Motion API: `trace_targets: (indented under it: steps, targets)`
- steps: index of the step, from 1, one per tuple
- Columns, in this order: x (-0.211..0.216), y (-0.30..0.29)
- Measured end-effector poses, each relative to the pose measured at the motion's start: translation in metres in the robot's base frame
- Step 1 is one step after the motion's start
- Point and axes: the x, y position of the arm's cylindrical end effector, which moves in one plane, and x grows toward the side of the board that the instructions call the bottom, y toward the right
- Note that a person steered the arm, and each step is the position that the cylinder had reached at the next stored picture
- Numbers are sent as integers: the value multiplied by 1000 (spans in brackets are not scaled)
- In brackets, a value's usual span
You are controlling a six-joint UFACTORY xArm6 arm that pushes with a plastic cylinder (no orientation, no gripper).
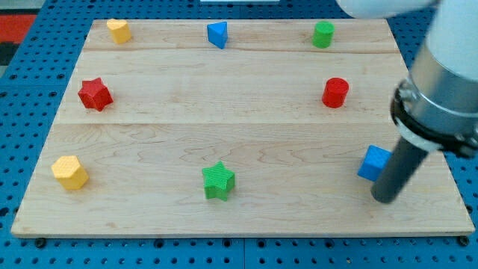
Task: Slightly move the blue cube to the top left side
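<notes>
The arm carries no claw, only a straight dark rod; my tip (383,199) rests on the pale wooden board (239,127) near the view's lower right, touching or just beside the lower right side of the blue cube (373,162). Other blocks stand well apart: green star (218,181), yellow hexagonal block (70,172), red star (95,94), red cylinder (335,92), green cylinder (323,34), blue triangular block (217,34), yellow block (118,31).
</notes>
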Motion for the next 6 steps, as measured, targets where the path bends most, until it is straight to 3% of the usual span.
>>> trace_targets:
  steps: [1,3,4,6]
  targets:
    - [14,8]
    - [-40,14]
    - [-41,32]
    - [-88,-1]
